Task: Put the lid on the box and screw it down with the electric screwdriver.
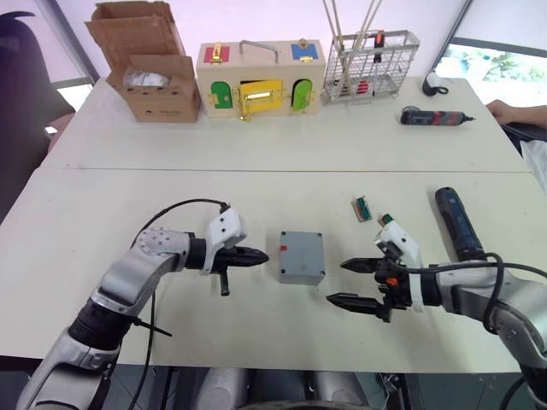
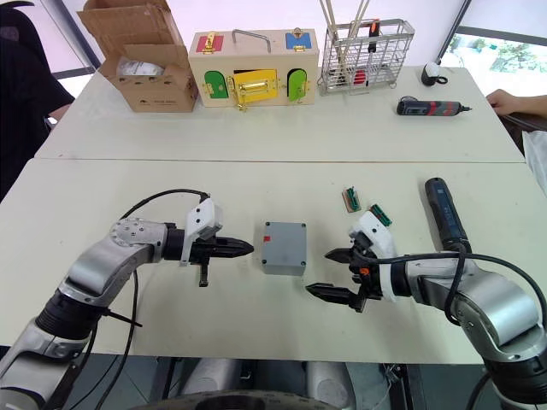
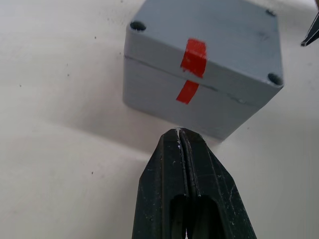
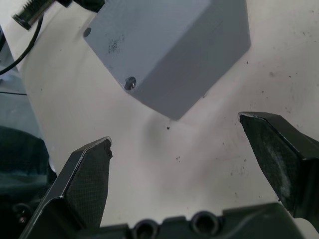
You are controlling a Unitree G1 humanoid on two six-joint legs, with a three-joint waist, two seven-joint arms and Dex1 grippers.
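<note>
The grey box [image 1: 302, 263] stands mid-table with the lid [image 3: 219, 35] lying flat on top; a seam and a red mark [image 3: 192, 69] cross lid and box on the side facing left. My left gripper [image 1: 256, 255] is shut and empty, its tip pointing at that side, just short of it. My right gripper [image 1: 349, 282] is open and empty to the right of the box, apart from it. The electric screwdriver [image 1: 459, 224], thick and dark blue-black, lies on the table beyond my right wrist.
Small green connector pieces [image 1: 363, 208] lie right of the box. At the back stand a cardboard box [image 1: 149, 64], a wooden box with coloured doors [image 1: 260, 79] and a wire rack [image 1: 370, 67]. A small black-and-red screwdriver [image 1: 434, 118] lies far right, near a person's hand [image 1: 513, 111].
</note>
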